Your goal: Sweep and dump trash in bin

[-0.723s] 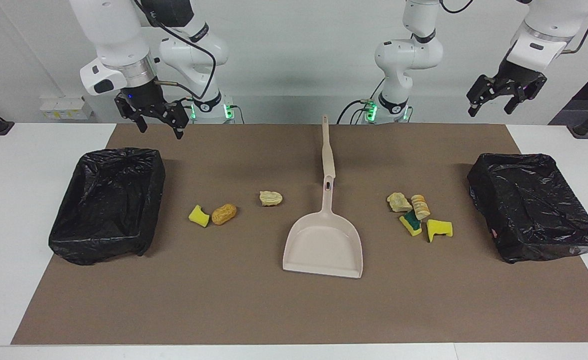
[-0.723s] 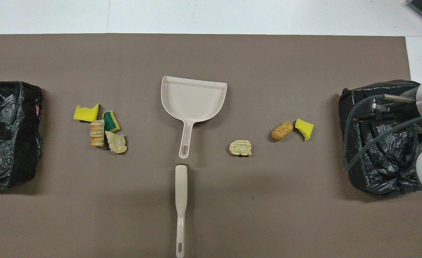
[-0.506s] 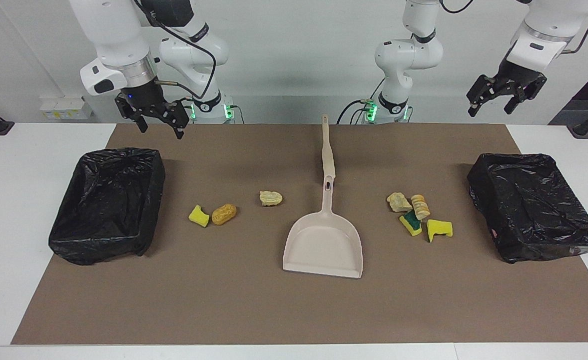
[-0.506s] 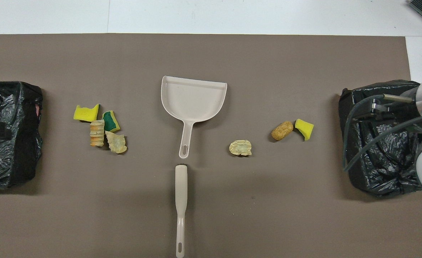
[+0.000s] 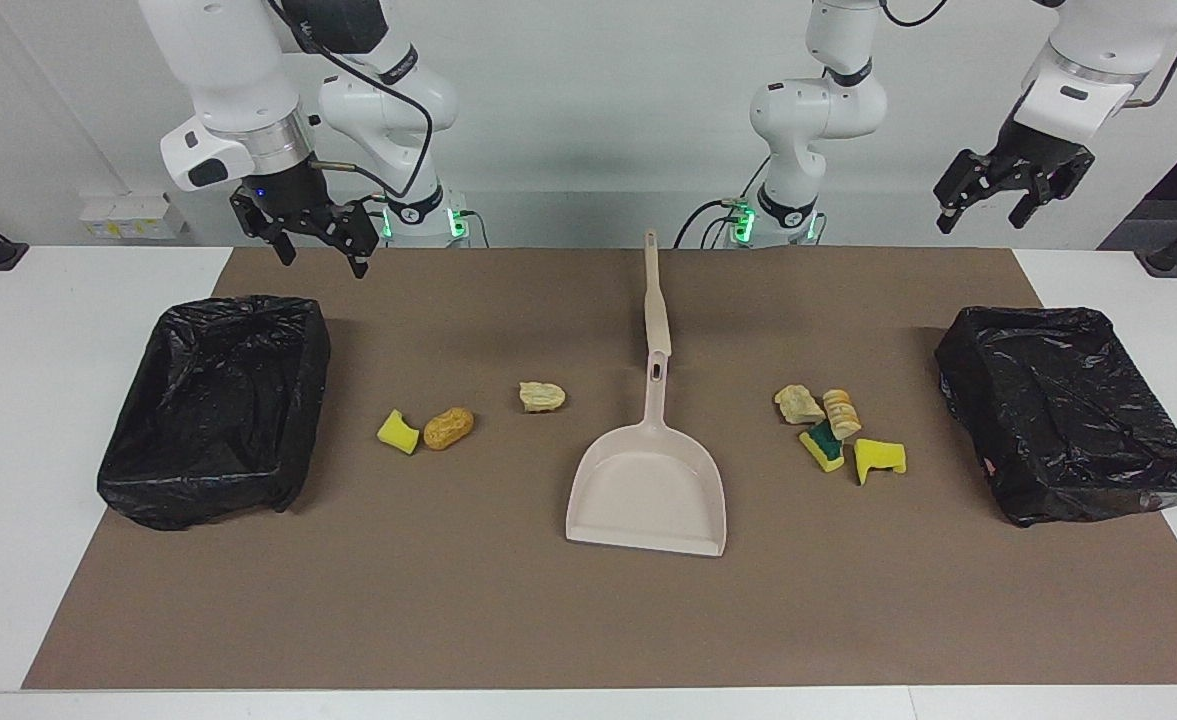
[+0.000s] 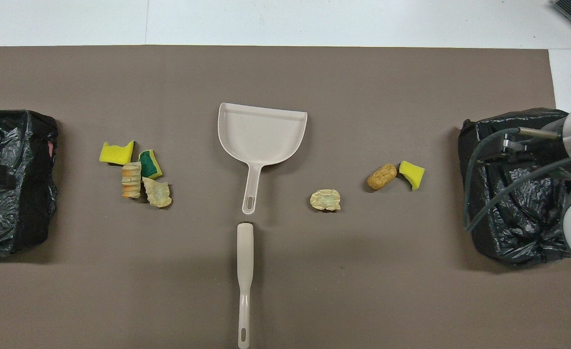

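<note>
Trash lies in two groups on the brown mat. Several sponge scraps and bread-like lumps [image 5: 836, 430] [image 6: 136, 174] are clustered toward the left arm's end. A yellow sponge scrap [image 5: 398, 431] [image 6: 412, 174], a brown lump [image 5: 448, 427] [image 6: 382, 176] and a pale lump [image 5: 542, 396] [image 6: 325, 199] lie toward the right arm's end. A black-lined bin [image 5: 218, 405] [image 6: 518, 213] sits at the right arm's end and a second bin [image 5: 1068, 425] [image 6: 8, 194] at the left arm's end. My right gripper [image 5: 320, 258] hangs open and empty over the mat's edge by its bin. My left gripper [image 5: 983, 222] hangs open and empty, high at its end.
A beige dustpan [image 5: 648, 495] [image 6: 261, 131] lies mid-mat, its mouth away from the robots. A beige brush [image 5: 656, 300] [image 6: 244, 271] lies in line with the pan's handle, nearer the robots. White tabletop [image 5: 38, 300] borders the mat.
Both grippers have shifted only very slightly in the air. Nothing on the table has moved.
</note>
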Controlling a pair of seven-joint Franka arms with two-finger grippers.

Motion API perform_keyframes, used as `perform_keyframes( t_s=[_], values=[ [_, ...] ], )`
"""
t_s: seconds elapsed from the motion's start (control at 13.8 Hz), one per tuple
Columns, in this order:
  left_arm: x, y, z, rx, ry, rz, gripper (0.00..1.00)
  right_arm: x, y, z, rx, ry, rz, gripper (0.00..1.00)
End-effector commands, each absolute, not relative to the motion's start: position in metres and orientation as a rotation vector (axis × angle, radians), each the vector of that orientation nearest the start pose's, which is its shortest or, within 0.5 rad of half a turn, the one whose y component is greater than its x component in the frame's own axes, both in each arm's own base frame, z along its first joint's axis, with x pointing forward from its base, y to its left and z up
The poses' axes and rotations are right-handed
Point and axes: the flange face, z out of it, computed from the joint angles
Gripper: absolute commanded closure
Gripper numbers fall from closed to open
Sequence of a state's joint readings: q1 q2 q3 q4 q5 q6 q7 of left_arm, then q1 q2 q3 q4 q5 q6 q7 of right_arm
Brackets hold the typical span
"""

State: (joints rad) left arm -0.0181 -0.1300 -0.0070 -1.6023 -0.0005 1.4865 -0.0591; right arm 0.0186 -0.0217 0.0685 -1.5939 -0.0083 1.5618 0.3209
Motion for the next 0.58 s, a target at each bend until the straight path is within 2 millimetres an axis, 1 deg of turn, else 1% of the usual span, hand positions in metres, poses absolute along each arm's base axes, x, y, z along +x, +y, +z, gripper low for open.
perform_keyframes(
  t_s=[0.0, 0.14, 0.22, 0.29, 0.36, 0.51],
  values=[
    [0.501, -0.011, 0.674, -3.148, -0.062, -0.009, 0.0, 0.542, 0.043, 0.629, -3.113, 0.328, 0.02, 0.0],
    [0.499, -0.022, 0.673, -3.15, -0.025, 0.001, 0.0, 0.542, 0.043, 0.629, -3.113, 0.328, 0.02, 0.0],
    [0.495, -0.024, 0.669, -3.152, -0.008, 0.02, 0.0, 0.542, 0.043, 0.629, -3.113, 0.326, 0.02, 0.0],
    [0.486, -0.025, 0.666, -3.153, -0.003, 0.032, 0.0, 0.542, 0.043, 0.628, -3.114, 0.326, 0.023, 0.0],
    [0.479, -0.027, 0.658, -3.153, 0.001, 0.047, 0.0, 0.542, 0.043, 0.628, -3.114, 0.326, 0.023, 0.0],
    [0.467, -0.044, 0.634, -3.163, 0.055, 0.124, 0.0, 0.541, 0.044, 0.628, -3.115, 0.326, 0.022, 0.0]
  ],
)
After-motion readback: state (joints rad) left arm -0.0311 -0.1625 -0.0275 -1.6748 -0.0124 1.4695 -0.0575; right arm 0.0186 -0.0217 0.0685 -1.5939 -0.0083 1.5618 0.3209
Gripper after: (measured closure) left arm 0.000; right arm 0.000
